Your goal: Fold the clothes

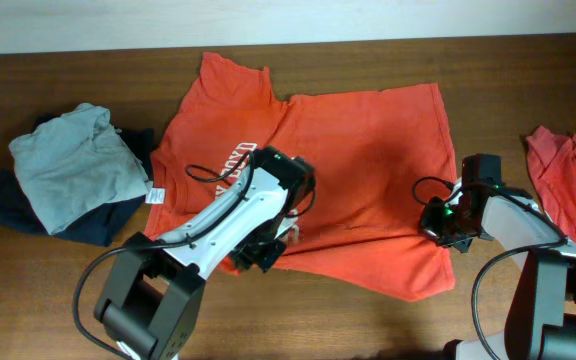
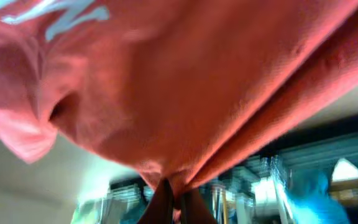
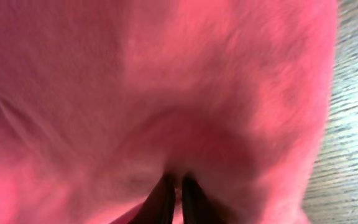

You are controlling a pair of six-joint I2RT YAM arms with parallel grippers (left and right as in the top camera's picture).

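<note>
Orange-red T-shirt [image 1: 368,150] lies on the table [image 1: 28,290], left hand [image 1: 266,252] and right hand [image 1: 438,226] each pinching its fabric.

A dark wooden counter [image 1: 28,300] carries everything. An orange-red T-shirt [image 1: 368,160] lies spread across its middle, with the white lettering toward 9 o'clock. At 9 o'clock a dark navy garment [image 1: 88,228] lies on the wood with a pale grey-blue garment [image 1: 73,165] bundled on top. At 3 o'clock a second orange-red shirt [image 1: 568,180] lies crumpled at the edge.
</note>
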